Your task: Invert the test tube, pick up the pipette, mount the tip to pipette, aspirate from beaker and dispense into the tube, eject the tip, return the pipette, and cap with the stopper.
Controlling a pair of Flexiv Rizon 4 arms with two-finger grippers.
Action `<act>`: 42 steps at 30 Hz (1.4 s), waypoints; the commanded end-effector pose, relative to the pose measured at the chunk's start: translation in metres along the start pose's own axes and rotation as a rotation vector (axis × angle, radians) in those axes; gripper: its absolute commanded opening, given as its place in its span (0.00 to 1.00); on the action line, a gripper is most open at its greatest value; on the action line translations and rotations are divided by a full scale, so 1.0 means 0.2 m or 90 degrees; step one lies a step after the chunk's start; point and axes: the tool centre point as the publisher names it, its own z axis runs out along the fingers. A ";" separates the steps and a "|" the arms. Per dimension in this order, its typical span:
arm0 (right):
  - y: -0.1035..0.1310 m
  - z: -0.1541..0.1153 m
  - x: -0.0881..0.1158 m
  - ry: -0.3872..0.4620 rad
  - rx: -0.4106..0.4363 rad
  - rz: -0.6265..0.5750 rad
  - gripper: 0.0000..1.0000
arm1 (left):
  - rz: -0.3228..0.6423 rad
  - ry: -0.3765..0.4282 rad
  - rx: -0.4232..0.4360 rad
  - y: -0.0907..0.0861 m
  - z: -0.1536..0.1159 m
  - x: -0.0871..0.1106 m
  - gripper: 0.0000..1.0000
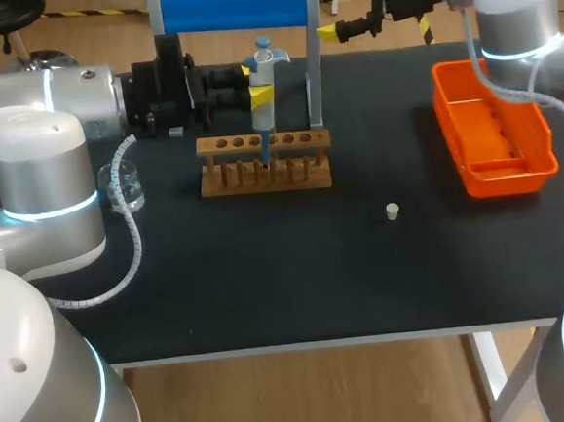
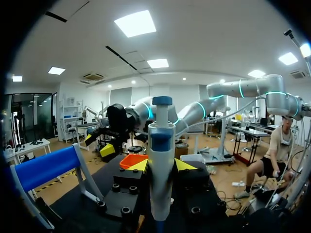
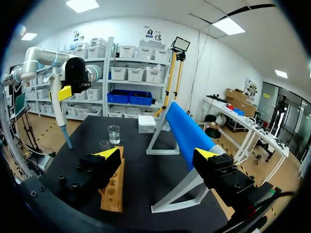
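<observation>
in the upper middle of the frame our left gripper (image 1: pixel 255 83) pinches the pipette (image 1: pixel 265 115), upright, its tip (image 1: pixel 265 152) pointing straight down at the wooden tube rack (image 1: pixel 260 178); our right gripper (image 1: pixel 330 12) hangs spread, upper right.

One pipette (image 1: pixel 263 85) is counted. One wooden rack (image 1: pixel 264 164) is noted on the single tabletop (image 1: pixel 297 278). Two glass beakers are logged, along with one orange tray (image 1: pixel 496 131), one small stopper (image 1: pixel 392 211) and one blue-barred stand (image 1: pixel 232 8). Two claws are recorded: the left claw (image 1: pixel 255 83) and the right claw (image 1: pixel 328 10). Two yellow tips are seen per claw, four in all.
</observation>
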 end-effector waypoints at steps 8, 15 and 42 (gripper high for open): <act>0.04 0.01 0.01 -0.014 0.013 -0.007 1.00 | 0.001 -0.001 0.002 0.00 0.00 0.00 0.00; 0.05 0.02 0.01 -0.011 0.008 -0.010 1.00 | 0.001 -0.001 0.002 0.00 0.00 0.00 0.00; 0.05 0.02 0.01 -0.011 0.008 -0.010 1.00 | 0.001 -0.001 0.002 0.00 0.00 0.00 0.00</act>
